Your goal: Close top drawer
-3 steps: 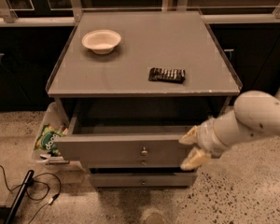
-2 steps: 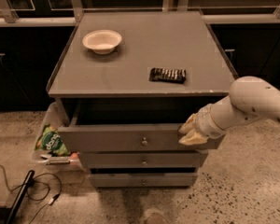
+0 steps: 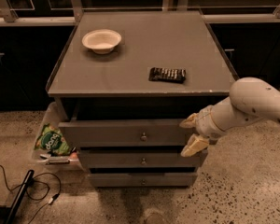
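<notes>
The top drawer is the wide grey front panel just under the cabinet top, with a small round metal knob at its centre. It still stands well out from the cabinet, with a dark gap above it. My gripper is at the drawer front's right end, coming in from the right on a white arm. Its two cream fingers are spread, one at the panel's top edge and one at its bottom edge, holding nothing.
On the cabinet top are a white bowl at back left and a dark flat packet near the front right. Two narrower drawers sit below. A clear bin with a green bag and cables lie on the floor at left.
The top drawer has slid back into the cabinet, from well pulled out to partly open. My gripper moved back and up with its right end.
</notes>
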You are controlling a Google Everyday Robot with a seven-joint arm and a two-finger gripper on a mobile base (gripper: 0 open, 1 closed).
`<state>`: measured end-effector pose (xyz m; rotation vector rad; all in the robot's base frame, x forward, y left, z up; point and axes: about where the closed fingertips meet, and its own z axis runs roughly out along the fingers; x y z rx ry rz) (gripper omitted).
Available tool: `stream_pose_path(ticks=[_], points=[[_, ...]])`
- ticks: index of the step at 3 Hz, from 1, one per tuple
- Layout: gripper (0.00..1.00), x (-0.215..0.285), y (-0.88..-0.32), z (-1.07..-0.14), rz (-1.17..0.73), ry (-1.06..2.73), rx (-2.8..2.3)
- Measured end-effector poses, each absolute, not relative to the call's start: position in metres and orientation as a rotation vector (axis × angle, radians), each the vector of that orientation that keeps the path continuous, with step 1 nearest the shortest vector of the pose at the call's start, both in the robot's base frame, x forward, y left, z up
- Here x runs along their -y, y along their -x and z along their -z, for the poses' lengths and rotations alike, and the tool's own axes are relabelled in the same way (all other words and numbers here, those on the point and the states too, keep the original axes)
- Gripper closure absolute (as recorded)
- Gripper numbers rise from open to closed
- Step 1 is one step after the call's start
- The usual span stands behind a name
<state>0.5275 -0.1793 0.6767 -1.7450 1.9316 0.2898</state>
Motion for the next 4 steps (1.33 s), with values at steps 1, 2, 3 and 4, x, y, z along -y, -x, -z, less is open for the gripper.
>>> stream_pose_path(ticks=[1, 2, 3, 4], points=[[0.08, 0.179, -0.527, -0.677, -0.290, 1.745, -1.932], [0.00, 0.179, -0.527, -0.677, -0.290, 1.745, -1.931], [0.00, 0.177, -0.528, -0.680, -0.302, 1.750, -1.920], [0.00, 0.178, -0.497, -0.693, -0.276, 1.775, -1.877]])
